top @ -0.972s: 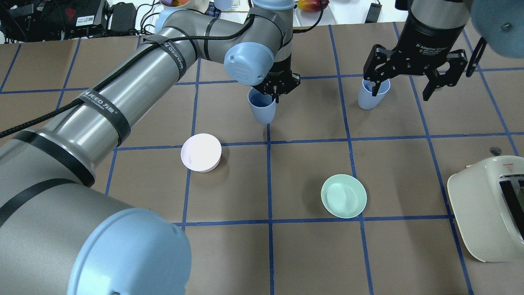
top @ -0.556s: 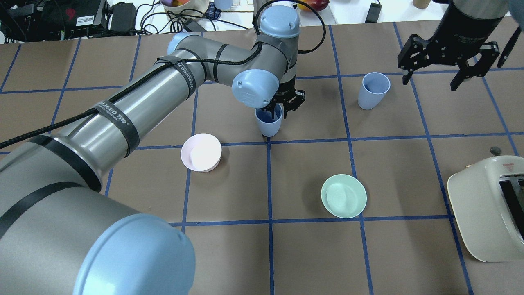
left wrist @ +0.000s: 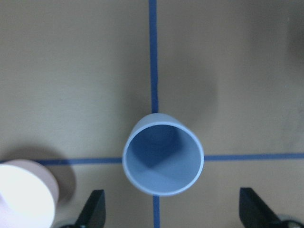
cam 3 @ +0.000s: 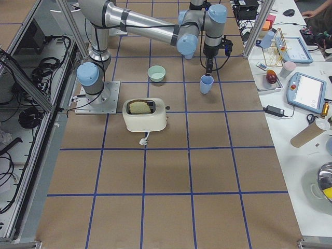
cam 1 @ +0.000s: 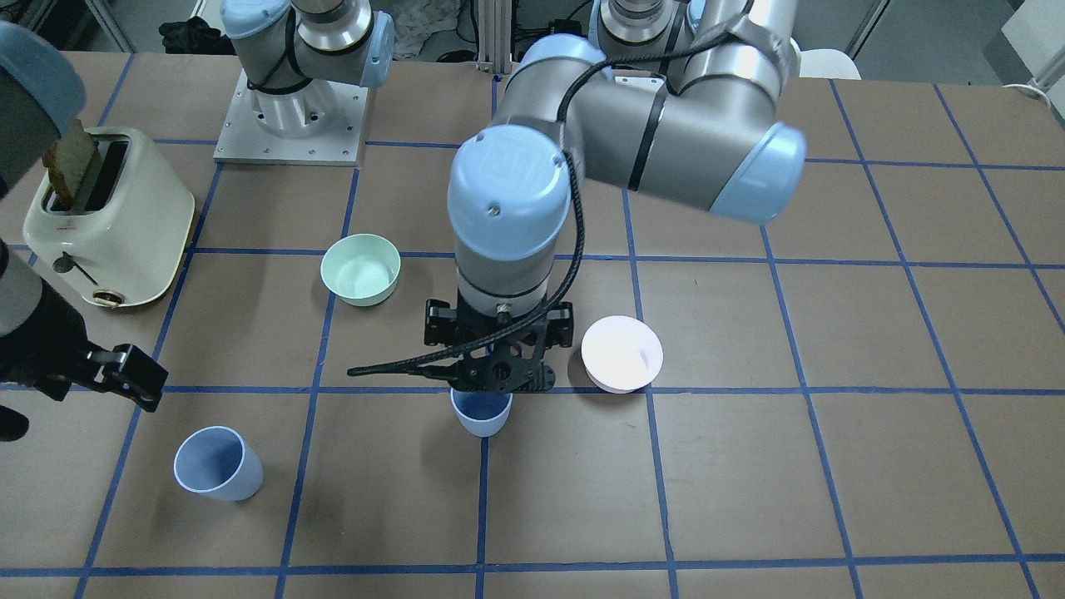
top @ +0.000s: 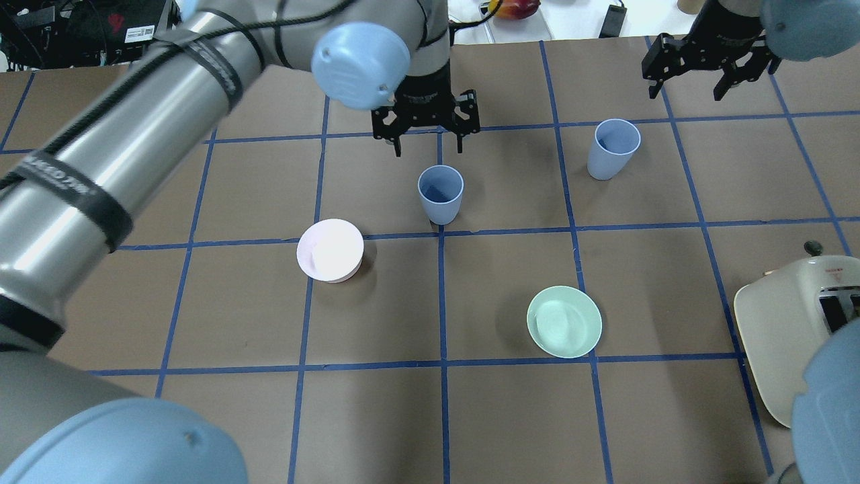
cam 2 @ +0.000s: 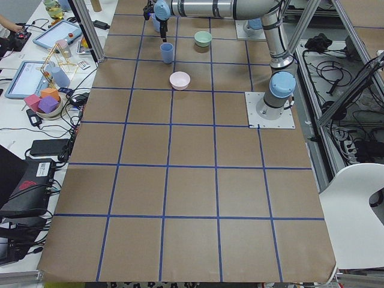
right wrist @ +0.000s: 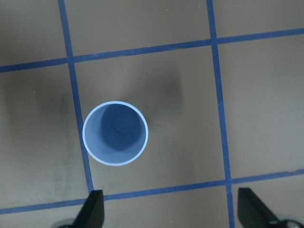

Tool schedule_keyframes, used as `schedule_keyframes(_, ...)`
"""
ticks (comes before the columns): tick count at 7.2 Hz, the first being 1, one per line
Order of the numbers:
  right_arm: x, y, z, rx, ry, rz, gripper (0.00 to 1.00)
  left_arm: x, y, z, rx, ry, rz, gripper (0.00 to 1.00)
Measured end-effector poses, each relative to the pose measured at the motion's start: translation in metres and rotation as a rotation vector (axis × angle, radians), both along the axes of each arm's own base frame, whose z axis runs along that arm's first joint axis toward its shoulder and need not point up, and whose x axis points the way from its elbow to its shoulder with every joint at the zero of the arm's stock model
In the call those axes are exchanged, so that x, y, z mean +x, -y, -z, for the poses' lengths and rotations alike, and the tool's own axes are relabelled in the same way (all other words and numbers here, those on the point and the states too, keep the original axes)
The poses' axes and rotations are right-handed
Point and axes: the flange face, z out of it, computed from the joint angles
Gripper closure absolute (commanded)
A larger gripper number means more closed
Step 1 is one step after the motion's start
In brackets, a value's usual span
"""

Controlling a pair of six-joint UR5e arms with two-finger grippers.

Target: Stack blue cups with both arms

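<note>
Two blue cups stand upright and apart on the brown table. One cup [top: 441, 195] [cam 1: 481, 413] sits on a blue tape crossing at the middle; it is near the middle of the left wrist view [left wrist: 163, 154]. My left gripper [top: 430, 144] [cam 1: 497, 376] hangs above it, open and empty, its fingertips [left wrist: 93, 209] wide to either side. The other cup [top: 613, 148] [cam 1: 218, 463] stands to the right; in the right wrist view [right wrist: 115, 133] it is seen from above. My right gripper [top: 689, 87] is open, empty and raised beyond this cup.
A pale pink bowl [top: 330, 250] [cam 1: 621, 353] sits near the middle cup. A mint-green bowl [top: 564, 321] [cam 1: 360, 268] lies nearer the robot. A cream toaster [top: 786, 349] [cam 1: 100, 220] with a bread slice stands at the table's right edge.
My left gripper set the middle cup down, opened and lifted off it. My right gripper, open throughout, moved lower beyond the right cup.
</note>
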Motion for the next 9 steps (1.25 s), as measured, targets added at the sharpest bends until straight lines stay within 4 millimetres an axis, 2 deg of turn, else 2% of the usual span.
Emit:
schedule_keyframes(1,-0.003,0.013,0.026,0.012,0.001,-0.021,0.00,0.039,-0.005,-0.051,-0.012,0.004,-0.015,0.00)
schedule_keyframes(2,-0.004,0.020,0.047,0.028,0.005,-0.030,0.00,0.079,-0.013,-0.093,-0.049,0.003,-0.020,0.00)
schedule_keyframes(3,-0.005,0.024,0.065,0.050,0.009,-0.035,0.00,0.115,-0.025,-0.116,-0.070,0.001,-0.014,0.00)
schedule_keyframes(4,-0.006,0.027,0.082,0.077,0.014,-0.045,0.00,0.143,-0.040,-0.121,-0.073,0.002,-0.016,0.10)
schedule_keyframes(5,-0.006,0.029,0.095,0.096,0.019,-0.058,0.00,0.162,-0.060,-0.120,-0.078,0.003,-0.019,0.12)
schedule_keyframes(6,-0.006,0.032,0.108,0.113,0.024,-0.065,0.00,0.173,-0.080,-0.114,-0.090,0.011,-0.013,0.06)
schedule_keyframes(7,-0.007,0.034,0.119,0.127,0.028,-0.066,0.05,0.179,-0.093,-0.106,-0.119,0.024,-0.003,0.00)
schedule_keyframes(8,-0.007,0.035,0.128,0.137,0.031,-0.063,0.23,0.184,-0.098,-0.099,-0.161,0.030,0.000,0.00)
schedule_keyframes(9,-0.007,0.036,0.134,0.146,0.034,-0.061,0.56,0.190,-0.098,-0.097,-0.197,0.028,-0.008,0.00)
